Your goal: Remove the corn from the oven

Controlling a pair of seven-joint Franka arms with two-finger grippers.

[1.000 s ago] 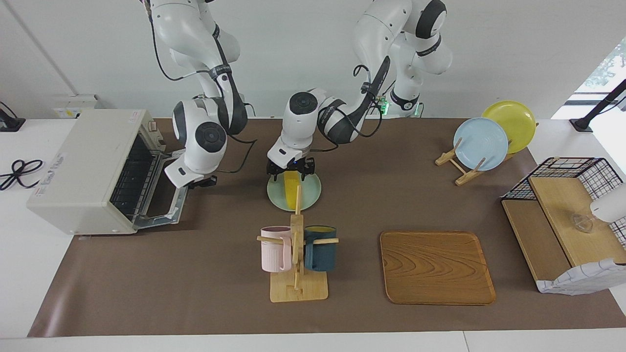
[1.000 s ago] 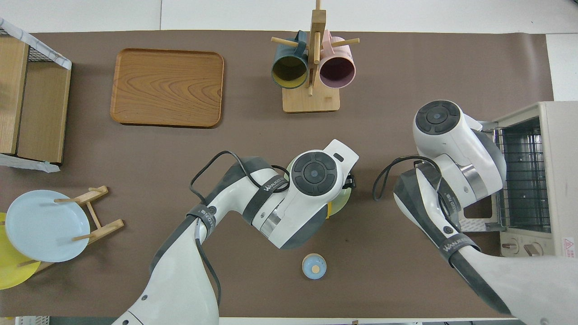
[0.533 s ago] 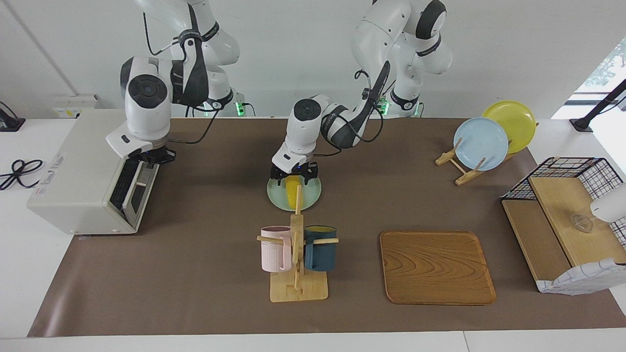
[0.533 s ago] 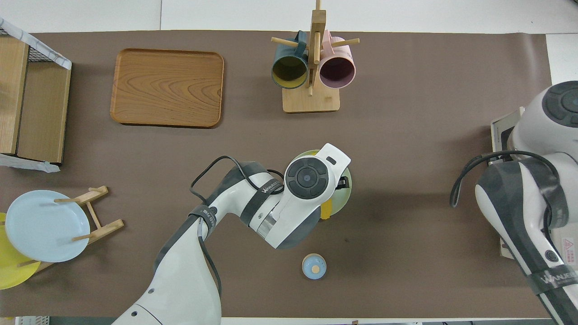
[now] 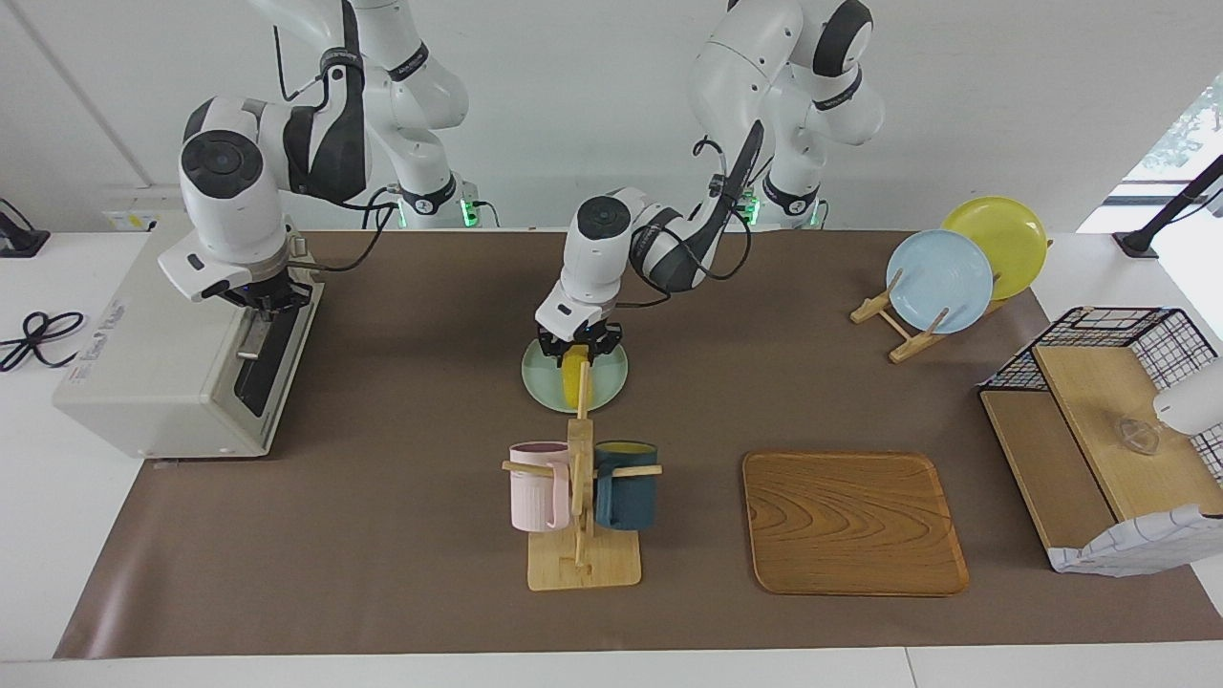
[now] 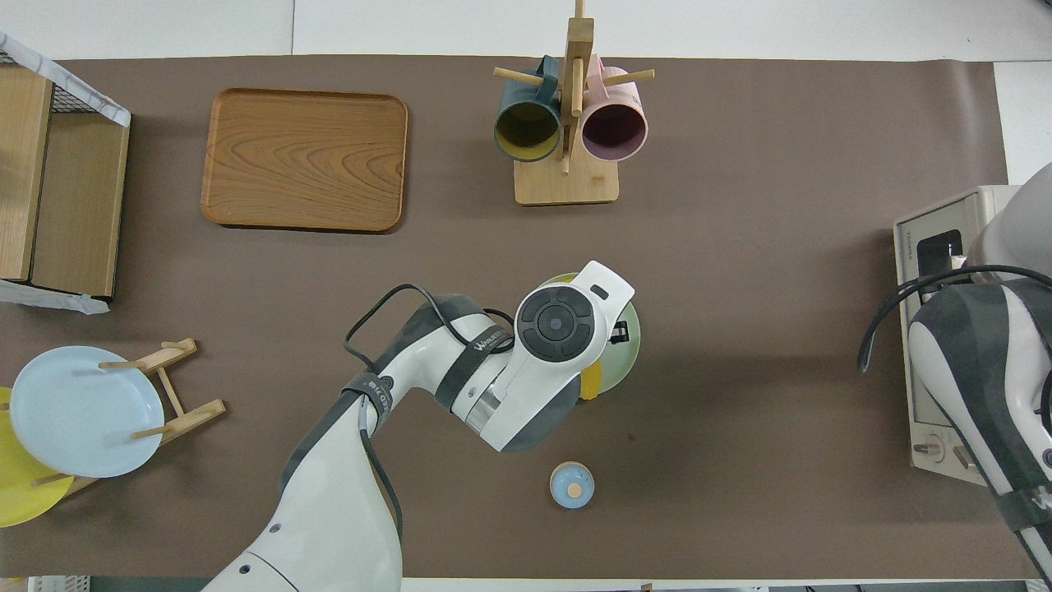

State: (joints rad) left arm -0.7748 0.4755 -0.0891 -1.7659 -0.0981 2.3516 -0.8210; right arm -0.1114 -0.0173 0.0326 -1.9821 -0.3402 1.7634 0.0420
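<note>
matt brown table cover (image 5: 382, 535), glossy wooden tray (image 5: 853, 522).

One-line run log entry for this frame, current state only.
corn: on green plate | oven: door shut | left end effector: closing on corn | right end effector: shut, at oven door top

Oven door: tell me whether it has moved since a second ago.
Yes. The oven door, earlier hanging open toward the table, has swung up shut against the oven's front, with the right gripper at its top edge.

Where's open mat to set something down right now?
Free: the wooden tray, bare; the mat between oven and mug rack. Crowded: the green plate with the corn under the left tool; the plate stand.
</note>
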